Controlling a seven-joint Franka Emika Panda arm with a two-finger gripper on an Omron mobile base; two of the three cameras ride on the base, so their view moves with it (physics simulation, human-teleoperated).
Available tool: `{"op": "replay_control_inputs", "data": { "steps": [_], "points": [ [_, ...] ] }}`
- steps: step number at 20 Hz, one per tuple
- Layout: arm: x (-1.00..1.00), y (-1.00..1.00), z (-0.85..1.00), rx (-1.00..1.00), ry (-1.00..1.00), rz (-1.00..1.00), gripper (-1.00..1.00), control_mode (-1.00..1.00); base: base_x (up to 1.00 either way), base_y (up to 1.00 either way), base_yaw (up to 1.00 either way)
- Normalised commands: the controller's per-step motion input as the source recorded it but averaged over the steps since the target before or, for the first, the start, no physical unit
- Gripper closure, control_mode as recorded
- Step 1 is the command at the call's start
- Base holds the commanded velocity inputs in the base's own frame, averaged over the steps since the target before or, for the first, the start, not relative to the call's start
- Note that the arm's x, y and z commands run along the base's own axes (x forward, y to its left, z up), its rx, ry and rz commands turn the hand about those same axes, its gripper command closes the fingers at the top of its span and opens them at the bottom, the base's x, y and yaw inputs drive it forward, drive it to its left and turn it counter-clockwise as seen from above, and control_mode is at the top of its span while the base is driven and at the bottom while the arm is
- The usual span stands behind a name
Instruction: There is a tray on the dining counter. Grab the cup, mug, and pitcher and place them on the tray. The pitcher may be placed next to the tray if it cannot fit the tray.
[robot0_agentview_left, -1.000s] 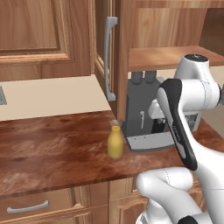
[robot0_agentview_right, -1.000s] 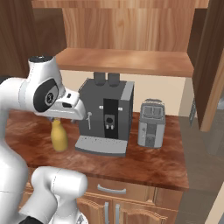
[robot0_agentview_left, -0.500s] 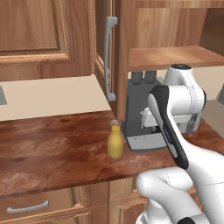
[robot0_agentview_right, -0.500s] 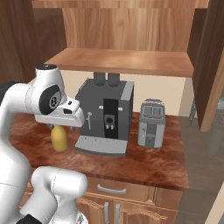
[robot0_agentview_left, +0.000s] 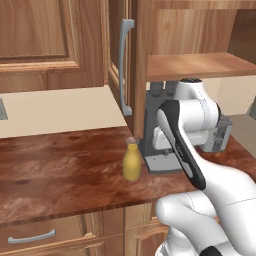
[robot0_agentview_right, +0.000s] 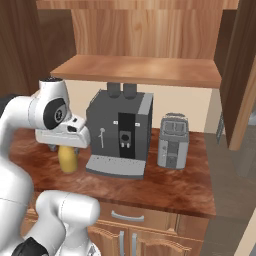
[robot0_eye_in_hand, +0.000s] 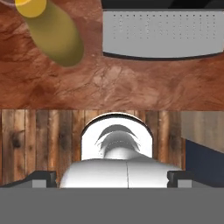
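The mustard-yellow pitcher (robot0_agentview_left: 131, 162) stands upright on a reddish-brown wood-grain counter (robot0_agentview_left: 60, 170), just left of the grey coffee machine. From the right base it is partly covered by my hand (robot0_agentview_right: 62, 136), which hangs just above it; the pitcher (robot0_agentview_right: 67, 160) shows below. My gripper (robot0_eye_in_hand: 111, 177) points down over the counter's front edge with its dark fingertips (robot0_eye_in_hand: 41, 177) wide apart and nothing between them. Looking down from the hand, the pitcher (robot0_eye_in_hand: 57, 30) lies at the upper left, well clear of the jaws. The tray, cup, mug and dining counter are out of view.
The coffee machine (robot0_agentview_right: 120, 132) stands right of the pitcher, its drip tray (robot0_eye_in_hand: 162, 35) close to my hand. A grey toaster (robot0_agentview_right: 172, 140) sits further right. A wooden shelf (robot0_agentview_right: 135, 70) hangs overhead, and a tall cabinet door with a grey handle (robot0_agentview_left: 125, 65) rises behind the pitcher.
The arm has swung down and toward the pitcher, bringing the hand lower over the counter's front edge. The jaws stayed wide open and the pitcher has not moved.
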Motion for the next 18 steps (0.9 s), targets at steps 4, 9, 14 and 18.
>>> {"op": "replay_control_inputs", "data": {
  "steps": [4, 9, 14, 18],
  "points": [
    [0.12, 0.04, -0.03, 0.00, 0.01, 0.00, -1.00, -1.00, 0.00, 0.00, 0.00],
    [0.32, 0.02, -0.02, 0.01, 0.00, -0.01, -1.00, -1.00, 0.00, 0.00, 0.00],
    [0.30, 0.16, -0.14, 0.00, 0.03, 0.00, -1.00, -1.00, 0.00, 0.00, 0.00],
    [0.28, 0.14, -0.01, 0.00, 0.02, 0.00, -1.00, -1.00, 0.00, 0.00, 0.00]
  ]
}}
